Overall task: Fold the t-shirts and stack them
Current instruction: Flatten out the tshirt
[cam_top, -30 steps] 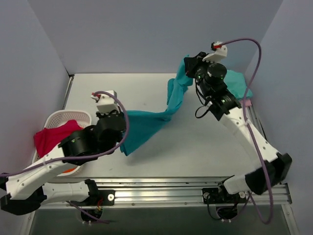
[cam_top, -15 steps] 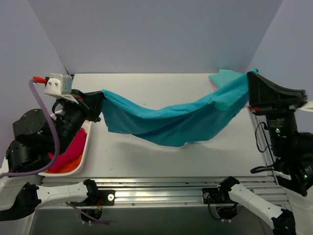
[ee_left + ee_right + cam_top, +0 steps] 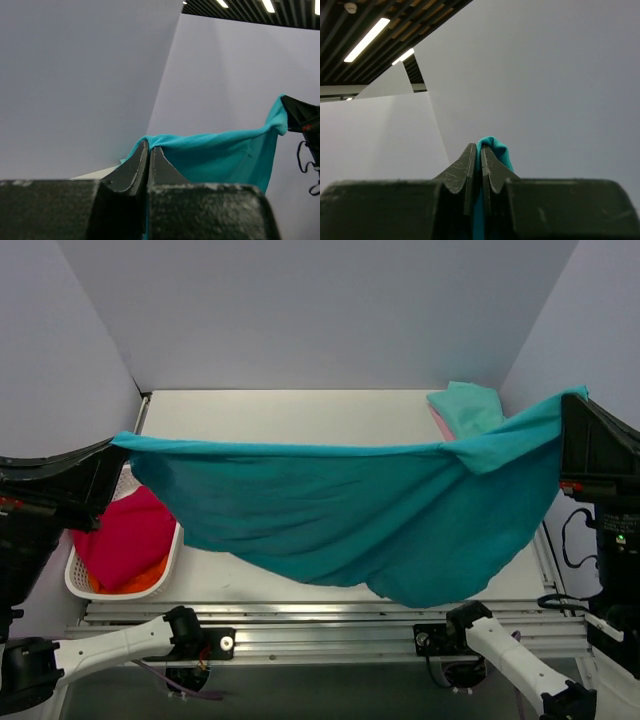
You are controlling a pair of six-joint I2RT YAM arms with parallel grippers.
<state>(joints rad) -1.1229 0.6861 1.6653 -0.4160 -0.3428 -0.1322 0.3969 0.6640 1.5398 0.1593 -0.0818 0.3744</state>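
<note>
Three t-shirts in all: one deep teal t-shirt [image 3: 350, 510], one mint-green t-shirt [image 3: 468, 405], one pale pink t-shirt [image 3: 437, 421]. One white basket [image 3: 176, 546] holds two cloths: one red cloth [image 3: 125, 540], one orange cloth [image 3: 138, 583].

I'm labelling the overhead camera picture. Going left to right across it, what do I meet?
White basket with red cloth → teal shirt stretched in the air → folded green shirt → right fingers.

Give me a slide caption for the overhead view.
Left gripper and right gripper stretch the teal t-shirt above the table.
</note>
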